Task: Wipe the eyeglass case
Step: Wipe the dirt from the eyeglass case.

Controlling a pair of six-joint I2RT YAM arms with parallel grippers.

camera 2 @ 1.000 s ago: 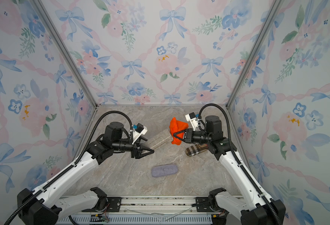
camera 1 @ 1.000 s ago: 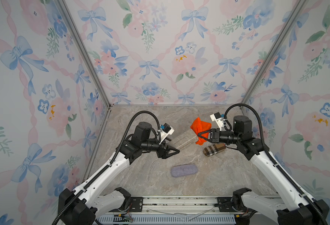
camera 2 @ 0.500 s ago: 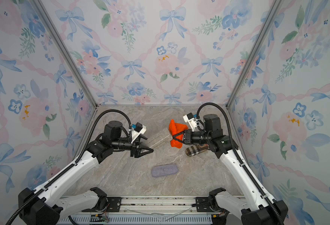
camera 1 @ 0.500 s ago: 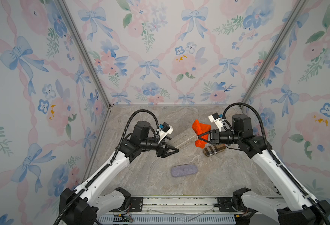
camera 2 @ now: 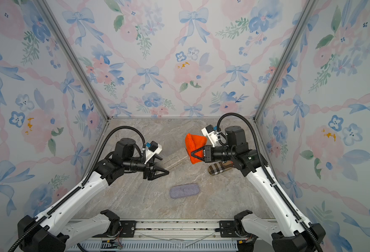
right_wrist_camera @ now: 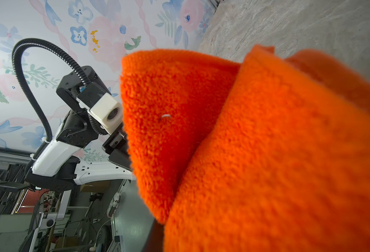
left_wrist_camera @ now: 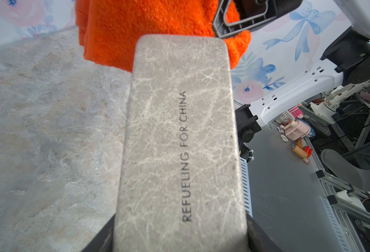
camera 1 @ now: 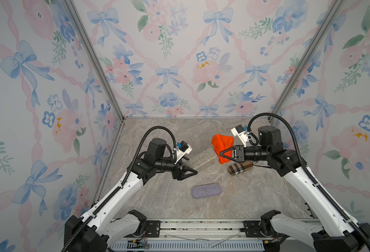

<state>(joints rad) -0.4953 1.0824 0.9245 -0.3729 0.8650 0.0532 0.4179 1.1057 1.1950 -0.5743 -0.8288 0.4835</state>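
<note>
Three eyeglass cases, one orange cloth point(camera 1: 222, 141). The plaid case point(camera 1: 239, 168) and lilac case point(camera 1: 206, 190) lie on the counter point(camera 1: 256, 196). Above it the left end effector point(camera 1: 192, 168), partly open, grips the grey case point(camera 1: 204, 160); the right end effector point(camera 1: 222, 154), closed, holds the cloth at its far end.

Both top views look down from above the front edge of my surface point(camera 1: 158, 203); my wrist views face each other closely, sharing the orange cloth point(left_wrist_camera: 149, 28)

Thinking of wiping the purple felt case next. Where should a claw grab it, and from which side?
Probably take the purple felt case across its narrow width, near mid-length, coming straight down from above. It lies flat on the table, apart from everything, both long edges exposed.
</note>
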